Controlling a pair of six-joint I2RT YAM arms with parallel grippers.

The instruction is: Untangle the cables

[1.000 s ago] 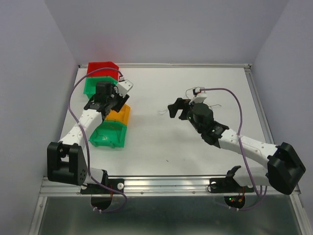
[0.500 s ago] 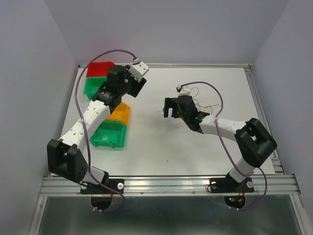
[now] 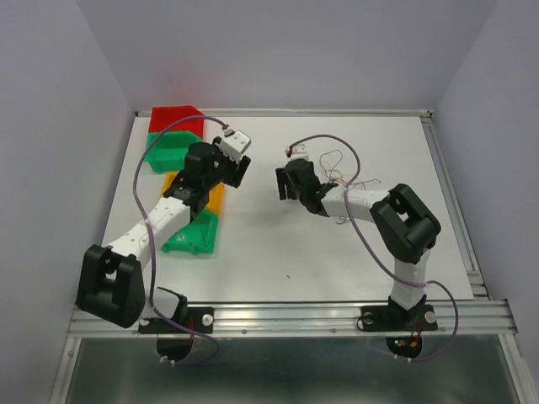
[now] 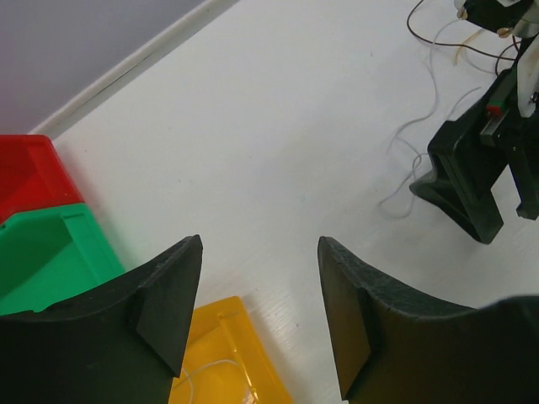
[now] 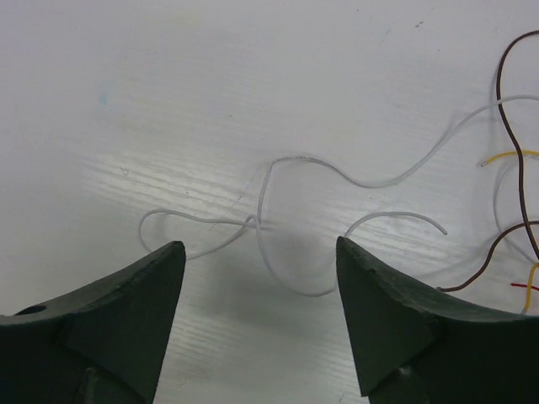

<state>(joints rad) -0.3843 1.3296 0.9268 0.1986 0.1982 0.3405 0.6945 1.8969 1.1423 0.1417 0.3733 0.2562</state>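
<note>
Cables [image 3: 341, 175] are hair-thin in the top view, so their colours and crossings cannot be read there, and the right arm hides part of the bunch. The right wrist view cuts the brown [image 5: 503, 109], yellow [image 5: 505, 156] and red [image 5: 522, 286] strands off at its right edge. A whitish strand [image 5: 299, 158] runs off that edge too.

That strand curls on the table [image 3: 278, 244] right under the gap of the right gripper [image 5: 257, 252]. Its jaws are spread wide and pinch nothing. The rest of the bunch lies to the right of the fingers, on the right half of the table. The left gripper [image 4: 257, 252] also has its jaws spread and empty, well apart from the bunch. It hangs to the right of the yellow bin [image 4: 227, 353], where a pale thread [image 4: 202, 368] lies.

The right arm is folded back at the elbow, its forearm reaching left with the right gripper [image 3: 280, 187] low over the table. The left arm stretches diagonally over the bins, and the left gripper [image 3: 238, 171] faces the right one.
</note>
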